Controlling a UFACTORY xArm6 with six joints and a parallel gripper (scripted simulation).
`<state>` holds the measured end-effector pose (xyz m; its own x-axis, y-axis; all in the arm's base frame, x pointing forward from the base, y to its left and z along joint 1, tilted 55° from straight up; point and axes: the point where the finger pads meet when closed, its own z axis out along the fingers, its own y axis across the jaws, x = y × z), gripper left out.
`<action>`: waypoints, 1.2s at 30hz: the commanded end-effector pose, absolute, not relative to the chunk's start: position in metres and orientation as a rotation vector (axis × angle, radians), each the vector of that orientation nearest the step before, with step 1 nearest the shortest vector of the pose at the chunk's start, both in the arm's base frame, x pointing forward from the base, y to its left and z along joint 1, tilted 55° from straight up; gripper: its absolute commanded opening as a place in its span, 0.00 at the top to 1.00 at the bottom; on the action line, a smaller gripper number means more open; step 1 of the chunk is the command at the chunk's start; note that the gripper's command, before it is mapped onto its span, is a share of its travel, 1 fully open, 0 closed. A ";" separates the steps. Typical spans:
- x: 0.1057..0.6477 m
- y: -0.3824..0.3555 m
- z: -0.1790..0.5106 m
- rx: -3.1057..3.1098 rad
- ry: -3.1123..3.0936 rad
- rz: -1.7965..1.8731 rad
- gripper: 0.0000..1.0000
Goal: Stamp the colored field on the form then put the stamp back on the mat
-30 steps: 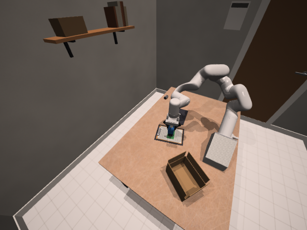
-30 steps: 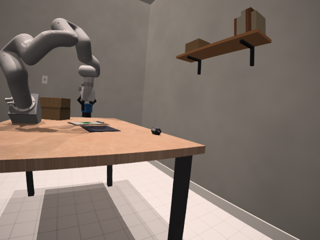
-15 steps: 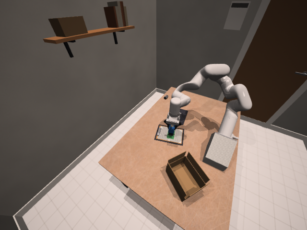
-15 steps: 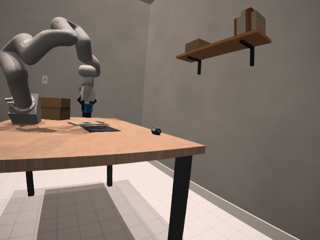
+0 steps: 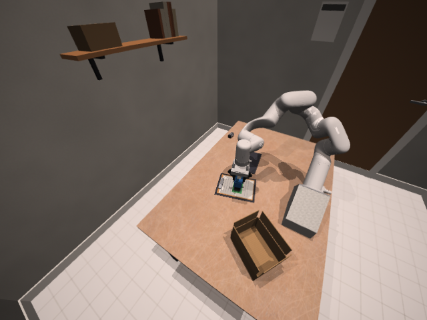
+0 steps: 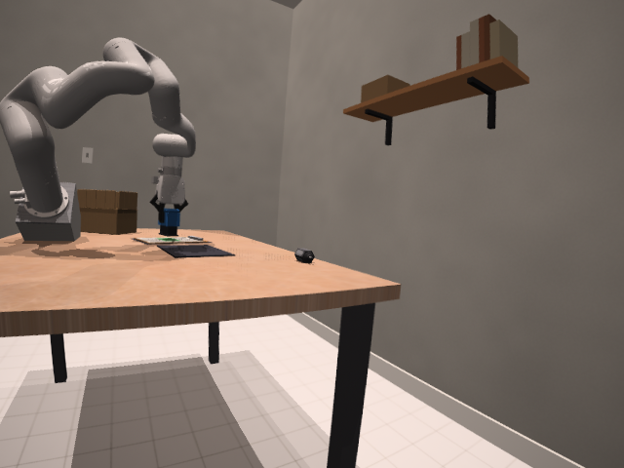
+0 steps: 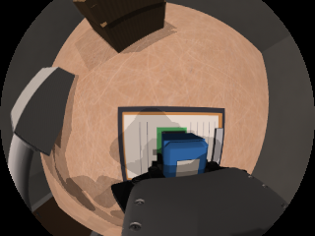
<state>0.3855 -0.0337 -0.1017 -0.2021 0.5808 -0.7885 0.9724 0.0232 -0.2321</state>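
My gripper [image 6: 169, 207] is shut on the blue stamp [image 6: 169, 218] and holds it upright over the form [image 5: 236, 187]. The stamp's dark base stands at or just above the green field [image 5: 237, 189]; I cannot tell whether it touches. In the wrist view the stamp [image 7: 184, 153] covers most of the green field [image 7: 163, 134], and the white form [image 7: 172, 140] lies on a dark-edged clipboard. The dark mat [image 6: 195, 250] lies flat on the table right beside the form, with nothing on it. In the top view the arm hides most of the mat.
An open cardboard box [image 5: 259, 243] stands on the table near the front edge. The arm's grey base [image 5: 306, 210] sits at the right side. A small black object [image 6: 304, 254] lies near the far table corner. A wall shelf [image 6: 433, 91] carries boxes and books.
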 end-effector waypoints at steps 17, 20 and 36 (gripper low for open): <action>0.385 -0.045 -0.109 1.578 1.823 -1.057 0.70; 0.385 -0.045 -0.109 1.578 1.823 -1.057 0.70; 0.383 -0.064 -0.123 1.578 1.823 -1.057 0.70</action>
